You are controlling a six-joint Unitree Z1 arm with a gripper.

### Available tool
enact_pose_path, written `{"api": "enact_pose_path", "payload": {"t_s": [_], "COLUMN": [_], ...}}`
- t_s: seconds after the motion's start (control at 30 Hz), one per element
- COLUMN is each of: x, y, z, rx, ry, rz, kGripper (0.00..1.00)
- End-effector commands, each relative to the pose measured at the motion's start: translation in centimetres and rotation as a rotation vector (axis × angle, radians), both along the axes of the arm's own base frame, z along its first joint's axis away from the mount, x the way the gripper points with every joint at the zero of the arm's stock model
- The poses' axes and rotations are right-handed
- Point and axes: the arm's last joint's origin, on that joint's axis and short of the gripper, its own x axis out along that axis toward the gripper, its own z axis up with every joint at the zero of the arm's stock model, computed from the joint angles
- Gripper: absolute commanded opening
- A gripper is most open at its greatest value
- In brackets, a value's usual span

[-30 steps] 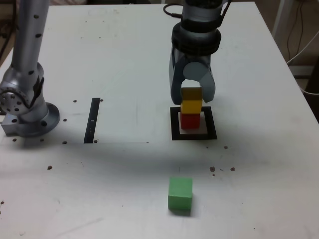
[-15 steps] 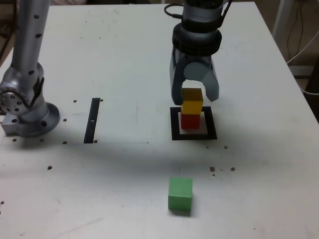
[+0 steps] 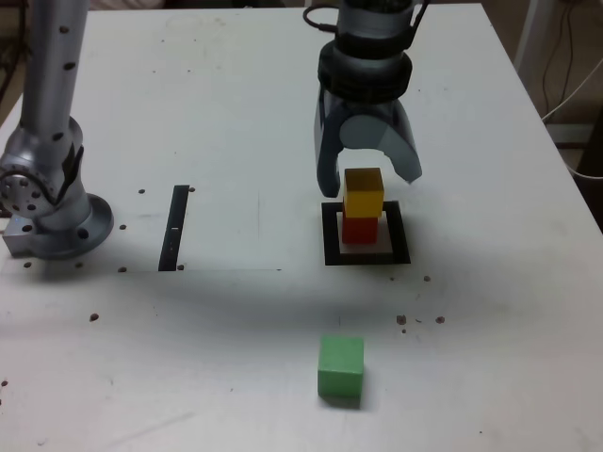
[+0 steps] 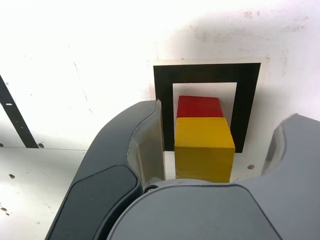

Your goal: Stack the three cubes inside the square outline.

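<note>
The end effector point(image 3: 368, 179) is open, its two jaws spread wide on either side of the yellow cube point(image 3: 363, 194) and gripping nothing. In the wrist view a gap shows between the cube and each jaw, wider on one side than on the other; down near the base of the jaws the view is partly blocked, so light contact there is hard to rule out.

The yellow cube sits on top of the red cube point(image 3: 359, 229), slightly out of line with it in the wrist view. The red one stands inside the square outline point(image 3: 333, 250), a thick black border around a pale centre. The green cube point(image 3: 340, 367) rests by itself on the worktop point(image 3: 226, 348), well apart from the stack and nearer the bottom of the exterior view.

The worktop is white, with small dark specks, faint scuffs and a thin seam. A black strip point(image 3: 174, 228) lies on it towards the exterior view's left, near a round grey metal base point(image 3: 71, 231) with a post. Beyond the worktop's edge on the exterior view's right, a thin white cable point(image 3: 573, 173) hangs.
</note>
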Motion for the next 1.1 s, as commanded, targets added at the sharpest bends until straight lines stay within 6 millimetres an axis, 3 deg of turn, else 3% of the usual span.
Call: {"api": "enact_pose_path", "payload": {"t_s": [0.0, 0.27, 0.53, 0.8, 1.07], "x": [-0.5, -1.5, -3.8, -5.9, -8.4], "y": [-0.1, -0.5, -2.2, -5.6, -10.8], "z": [0.6, 2.0, 4.1, 5.5, 5.5], "rx": [-0.001, 0.001, 0.022, 0.000, -0.021], "ry": [-0.006, -0.032, -0.052, -0.045, -0.034], "rz": [0.001, -0.015, -0.047, -0.080, -0.107], "kGripper": [0.99, 0.99, 0.99, 1.00, 1.00]}}
